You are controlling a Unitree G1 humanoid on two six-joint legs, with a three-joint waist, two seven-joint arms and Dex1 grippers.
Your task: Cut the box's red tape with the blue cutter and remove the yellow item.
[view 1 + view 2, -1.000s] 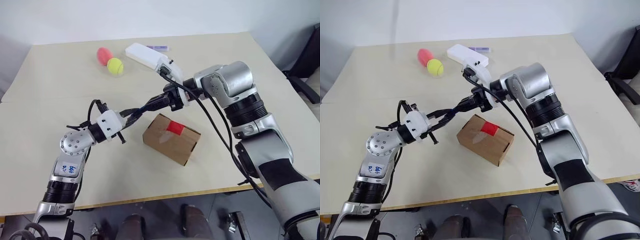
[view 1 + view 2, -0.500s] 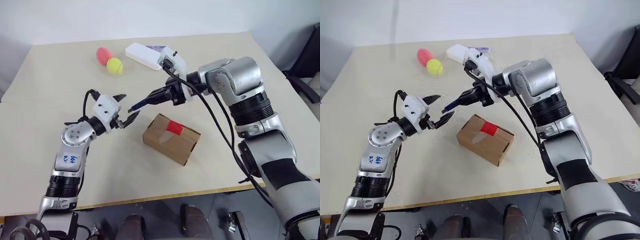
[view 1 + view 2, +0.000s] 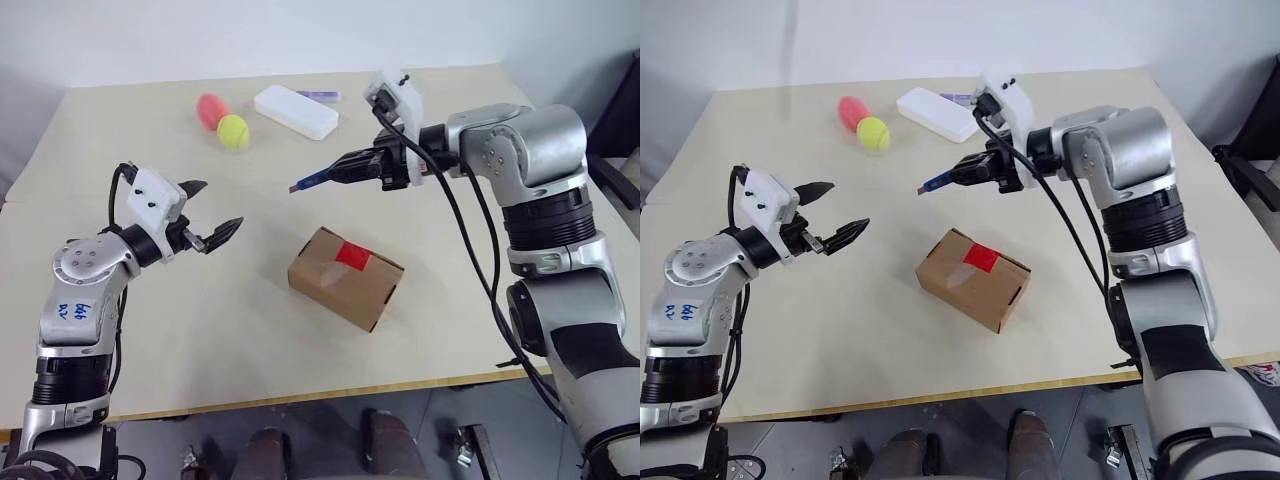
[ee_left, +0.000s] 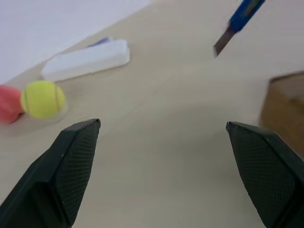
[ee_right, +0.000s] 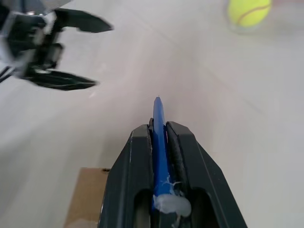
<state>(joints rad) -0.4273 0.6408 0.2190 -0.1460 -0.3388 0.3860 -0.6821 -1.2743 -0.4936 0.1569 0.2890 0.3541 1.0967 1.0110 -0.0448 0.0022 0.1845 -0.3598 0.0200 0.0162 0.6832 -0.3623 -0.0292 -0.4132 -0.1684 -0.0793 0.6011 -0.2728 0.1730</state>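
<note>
The right gripper [image 3: 375, 168] clenches the blue cutter [image 3: 322, 180] above the box [image 3: 346, 277]; the left gripper [image 3: 208, 212], released, hangs left of it. Blue handwriting on the left arm is unreadable. The box is brown cardboard with red tape [image 3: 352, 256] on top.

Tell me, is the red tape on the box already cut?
No, the red tape sits whole on the closed box, and the blue cutter is held above the table, apart from it.

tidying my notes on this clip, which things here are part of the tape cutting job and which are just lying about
Part of the job:
- box, shut
- red tape on top of the box
- blue cutter, held in the right gripper
- left gripper, open and empty

Lying about at the far side of the table:
- pink ball
- yellow-green ball
- white case
</note>
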